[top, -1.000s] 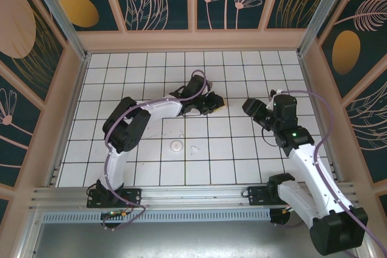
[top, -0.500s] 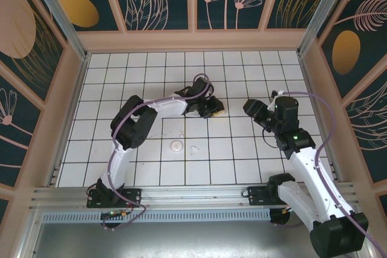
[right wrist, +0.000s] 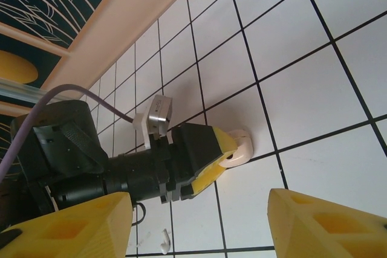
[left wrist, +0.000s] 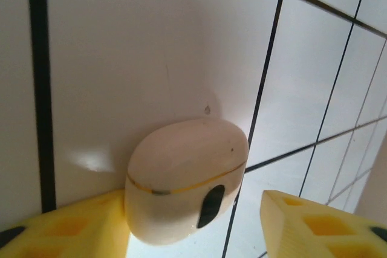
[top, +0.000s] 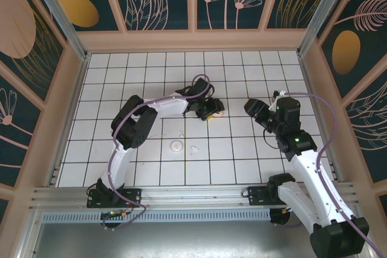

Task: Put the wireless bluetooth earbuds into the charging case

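Observation:
The charging case (left wrist: 187,176) is pale pink-beige, lid down, with a gold seam and a dark spot, and it rests on the white tiles. My left gripper (left wrist: 193,228) stands open around it. The left finger (left wrist: 78,225) touches the case's side and the right finger (left wrist: 314,222) is clear of it. From above, the case (top: 220,112) lies just past the left gripper (top: 211,111). My right gripper (top: 251,108) hovers a tile to the right. It is open and holds nothing (right wrist: 196,234). It faces the case (right wrist: 240,149). One of the earbuds (top: 194,148) lies loose on the floor (right wrist: 163,241).
A flat white round disc (top: 176,145) lies left of the loose earbud, in front of the left arm's elbow (top: 130,126). Wooden walls (top: 193,39) close in the tiled floor at the back and sides. A metal rail (top: 193,196) runs along the near edge.
The left gripper was shut on the case and now stands open, with the case down on the tiles. The left arm shifted slightly. The right arm has barely moved.

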